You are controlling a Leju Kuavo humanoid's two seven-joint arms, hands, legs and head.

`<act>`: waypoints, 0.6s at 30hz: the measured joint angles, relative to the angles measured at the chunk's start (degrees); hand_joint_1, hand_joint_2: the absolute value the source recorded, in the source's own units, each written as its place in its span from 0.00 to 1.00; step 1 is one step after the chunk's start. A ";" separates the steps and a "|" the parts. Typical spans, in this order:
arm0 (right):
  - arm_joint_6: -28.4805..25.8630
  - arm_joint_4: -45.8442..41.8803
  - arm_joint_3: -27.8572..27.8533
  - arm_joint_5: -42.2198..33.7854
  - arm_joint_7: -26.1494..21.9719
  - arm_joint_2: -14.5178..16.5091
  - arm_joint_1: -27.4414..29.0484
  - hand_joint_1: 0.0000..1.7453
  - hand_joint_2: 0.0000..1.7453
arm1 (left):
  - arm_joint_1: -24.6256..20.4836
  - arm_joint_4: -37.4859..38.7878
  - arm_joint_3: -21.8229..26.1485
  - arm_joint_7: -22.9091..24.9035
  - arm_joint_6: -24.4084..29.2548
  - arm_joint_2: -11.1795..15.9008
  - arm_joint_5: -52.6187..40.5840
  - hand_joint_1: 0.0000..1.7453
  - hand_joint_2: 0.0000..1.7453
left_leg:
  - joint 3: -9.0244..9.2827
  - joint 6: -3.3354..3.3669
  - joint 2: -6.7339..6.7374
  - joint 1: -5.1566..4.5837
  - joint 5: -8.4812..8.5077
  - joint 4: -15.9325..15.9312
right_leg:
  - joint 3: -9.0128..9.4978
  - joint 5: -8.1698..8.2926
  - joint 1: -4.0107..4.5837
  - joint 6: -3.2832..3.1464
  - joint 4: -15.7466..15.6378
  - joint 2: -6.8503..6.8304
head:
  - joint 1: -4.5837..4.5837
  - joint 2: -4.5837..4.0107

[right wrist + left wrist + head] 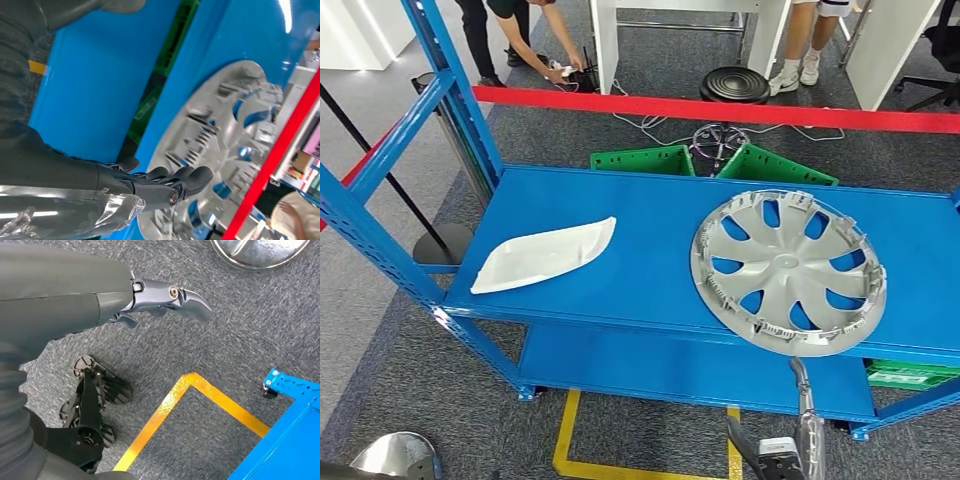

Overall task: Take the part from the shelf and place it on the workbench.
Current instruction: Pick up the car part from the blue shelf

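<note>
open shelf front, hubcap (788,268) overhanging edge, blue upright (373,245) far left

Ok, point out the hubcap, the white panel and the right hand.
hubcap (788,268), head view, on its centre hub.
white panel (546,255), head view, on its middle.
right hand (162,182), right wrist view, on its fingers.

blue shelf (652,280) with hubcap (788,270), white panel (545,255)

No lettering, label, brand or number reads clearly anywhere here, not on the blue shelf (652,250) and not on the wheel cover (788,270).
</note>
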 joint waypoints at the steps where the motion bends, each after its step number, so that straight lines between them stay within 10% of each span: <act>1: -0.05 0.63 0.01 0.03 0.03 -0.07 -0.19 0.00 1.00 | 0.00 0.00 -0.02 0.01 0.00 0.05 -0.03 0.00 1.00 | 0.00 0.00 0.00 0.00 0.00 0.00 | -0.01 0.00 0.00 0.00 0.00 0.00 | 0.00 0.00; 18: -0.24 4.75 0.32 0.08 0.09 -0.76 -1.45 0.00 1.00 | 0.00 0.00 -0.09 0.01 0.00 0.35 -0.15 0.00 1.00 | -0.01 0.00 0.00 0.00 0.00 0.00 | -0.01 0.00 0.00 0.00 0.00 0.00 | 0.01 0.00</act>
